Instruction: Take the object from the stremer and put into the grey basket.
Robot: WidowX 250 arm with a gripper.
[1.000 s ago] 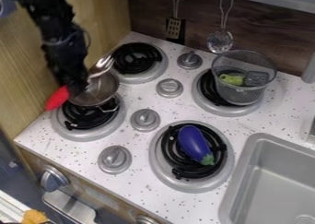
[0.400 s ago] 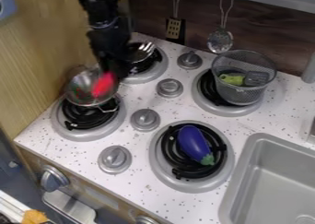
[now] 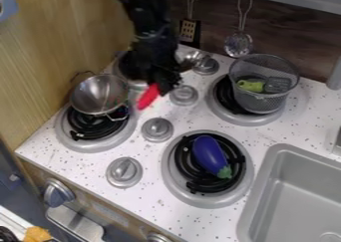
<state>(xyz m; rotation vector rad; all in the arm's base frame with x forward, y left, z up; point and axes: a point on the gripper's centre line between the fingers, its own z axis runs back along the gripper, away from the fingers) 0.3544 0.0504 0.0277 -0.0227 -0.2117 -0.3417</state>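
in the camera view, the end effector grasps the red-handled utensil, its long axis slanting from handle at lower left to metal head at upper right. the grey basket lies rightward, so the carry likely goes that way.

Red-handled utensil: its middle is hidden by the hand
Rear burner: partly covered by the arm
Sink: cut by 2 edges
2 hanging tools: handles cut at top
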